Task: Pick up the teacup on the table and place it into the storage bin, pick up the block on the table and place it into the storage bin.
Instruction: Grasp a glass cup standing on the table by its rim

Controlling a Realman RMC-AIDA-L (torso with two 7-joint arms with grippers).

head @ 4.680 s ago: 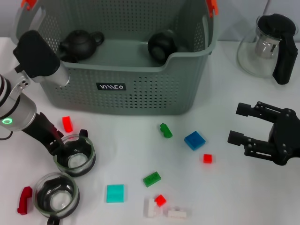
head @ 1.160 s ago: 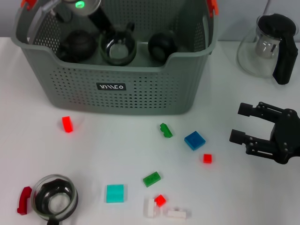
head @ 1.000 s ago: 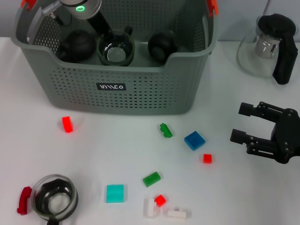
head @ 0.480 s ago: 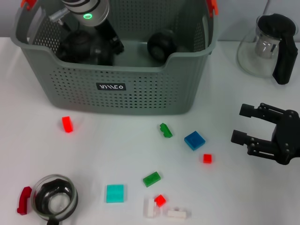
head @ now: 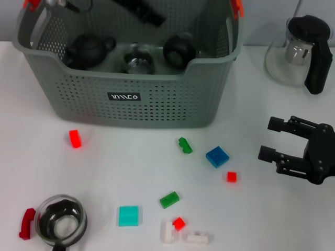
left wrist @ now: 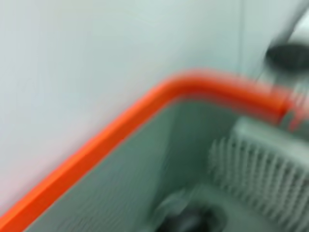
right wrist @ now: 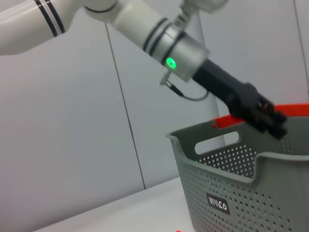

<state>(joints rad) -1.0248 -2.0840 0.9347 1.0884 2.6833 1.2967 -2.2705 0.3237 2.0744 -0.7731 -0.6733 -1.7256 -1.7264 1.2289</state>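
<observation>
Left gripper (right wrist: pixel 270 123) above the storage bin (head: pixel 131 99), mostly cut off in head view; finger state unclear. A teacup (head: pixel 138 64) sits inside, half hidden by the wall. Right gripper (head: pixel 280 140) fingers spread, empty, over the table (head: pixel 131 157).

Glass teacup (head: pixel 138 64) upright inside grey storage bin (head: pixel 131 99), blue block (head: pixel 217 156) on table

A glass pitcher (head: pixel 300 49) with a black handle stands on the white surface (head: pixel 131 151) at the far right corner, well apart from a red curved piece (head: pixel 26 224) at the near left.
</observation>
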